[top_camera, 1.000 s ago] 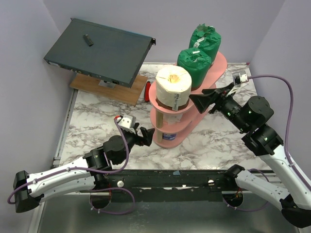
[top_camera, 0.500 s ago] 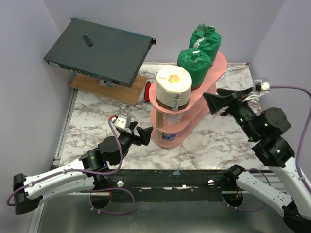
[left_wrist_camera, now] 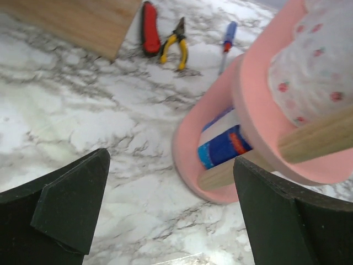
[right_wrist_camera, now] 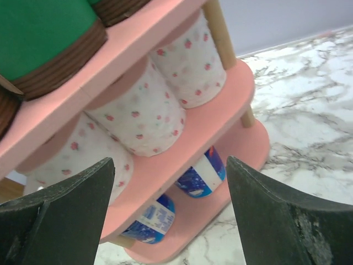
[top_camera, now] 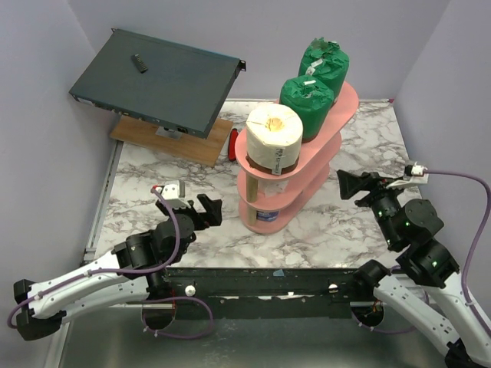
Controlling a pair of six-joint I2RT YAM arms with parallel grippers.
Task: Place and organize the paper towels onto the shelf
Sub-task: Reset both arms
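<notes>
The shelf (top_camera: 347,103) carries every paper towel roll in view. On its top board stand a bare white roll (top_camera: 274,136) at the near end and two green-wrapped rolls (top_camera: 307,98) behind it. White rolls with a small red print (right_wrist_camera: 146,118) fill the middle tier, and blue-and-white wrapped rolls (right_wrist_camera: 199,172) sit on the bottom board. The left end effector (top_camera: 201,208) hangs left of the shelf's near end, clear of it, jaws wide apart and empty. The right end effector (top_camera: 354,184) hangs right of the shelf, also clear, jaws apart with nothing between them. Judgement: placement appears complete or nearly so. The main risk is contact: either arm swinging inward could strike the dowel posts (right_wrist_camera: 219,34) or a board edge and shift the light rack. The bare white roll sits close to the top board's near rim, so a jolt could topple it onto the bench (top_camera: 153,192).
</notes>
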